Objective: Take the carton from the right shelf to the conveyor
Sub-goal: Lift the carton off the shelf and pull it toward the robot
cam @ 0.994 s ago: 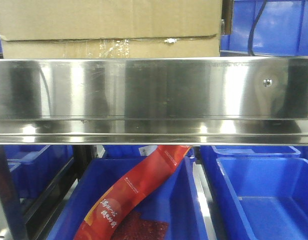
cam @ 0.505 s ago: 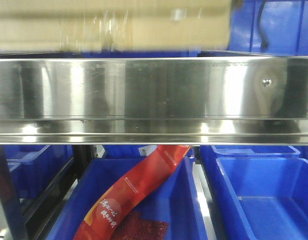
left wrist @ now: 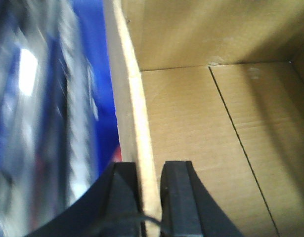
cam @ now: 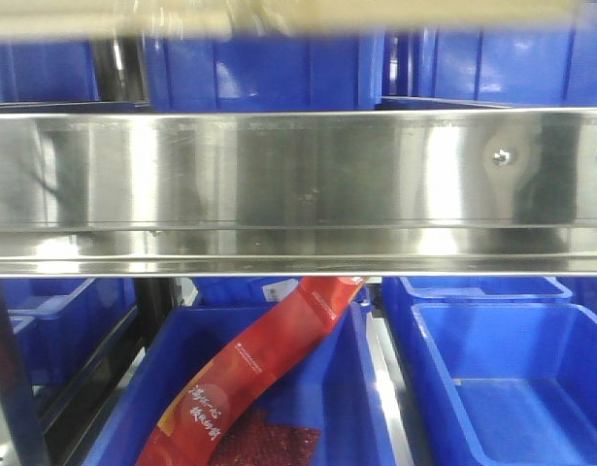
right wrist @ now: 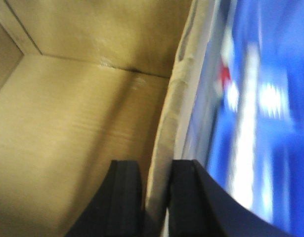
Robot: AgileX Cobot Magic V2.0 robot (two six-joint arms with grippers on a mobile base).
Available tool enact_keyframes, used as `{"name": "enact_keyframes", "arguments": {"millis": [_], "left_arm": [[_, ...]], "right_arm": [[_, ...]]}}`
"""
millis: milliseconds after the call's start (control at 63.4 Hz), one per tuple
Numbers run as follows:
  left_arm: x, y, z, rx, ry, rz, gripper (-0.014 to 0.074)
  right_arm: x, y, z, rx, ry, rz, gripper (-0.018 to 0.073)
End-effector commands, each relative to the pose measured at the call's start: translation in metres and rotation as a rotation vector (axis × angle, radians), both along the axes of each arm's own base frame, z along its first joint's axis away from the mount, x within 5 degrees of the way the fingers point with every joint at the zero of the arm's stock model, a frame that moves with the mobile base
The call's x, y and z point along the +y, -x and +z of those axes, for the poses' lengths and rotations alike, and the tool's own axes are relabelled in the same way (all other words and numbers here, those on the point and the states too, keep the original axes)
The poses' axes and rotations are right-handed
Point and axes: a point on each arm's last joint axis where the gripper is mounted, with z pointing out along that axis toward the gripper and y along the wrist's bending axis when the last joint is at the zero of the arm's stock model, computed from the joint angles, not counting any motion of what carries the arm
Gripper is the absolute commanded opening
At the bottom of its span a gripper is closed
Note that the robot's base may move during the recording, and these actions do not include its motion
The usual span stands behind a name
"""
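The brown carton (cam: 308, 17) shows in the front view only as a blurred strip at the very top, above the shiny steel rail of the right shelf (cam: 298, 184). My left gripper (left wrist: 151, 197) is shut on the carton's left wall (left wrist: 132, 98), one finger outside, one inside; the open cardboard interior (left wrist: 201, 123) lies to the right. My right gripper (right wrist: 155, 197) is shut on the carton's right wall (right wrist: 179, 103), with the box interior (right wrist: 72, 123) to its left. The conveyor is out of view.
Blue plastic bins (cam: 269, 68) stand behind the shelf rail. Below it, one blue bin holds a long red packet (cam: 249, 374); another blue bin (cam: 512, 388) sits at lower right. A dark upright (cam: 12, 379) runs down the lower left.
The carton has risen off the shelf, from filling the upper left of the front view to a thin blurred strip at the top. Blue bins behind it are now uncovered.
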Motion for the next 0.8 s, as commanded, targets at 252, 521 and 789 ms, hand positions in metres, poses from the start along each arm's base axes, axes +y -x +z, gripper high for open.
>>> {"name": "enact_keyframes", "arguments": {"millis": [252,521,789], "left_arm": [[-0.013,0.057,-0.030,0.054,0.011,-0.053,-0.0009],[-0.016,0.067,-0.029,-0.010,0.064,-0.091,-0.0009],[-0.015,0.070,-0.012,-0.072,0.115,-0.104,-0.0009]], "right_arm": [[-0.019,0.069,-0.020,-0.048,-0.116,0.065,-0.0068],[-0.022,0.080,-0.008,-0.136,-0.185,0.070,-0.0068],[-0.023,0.082,0.002,-0.171,-0.200,0.071,-0.0068]]}}
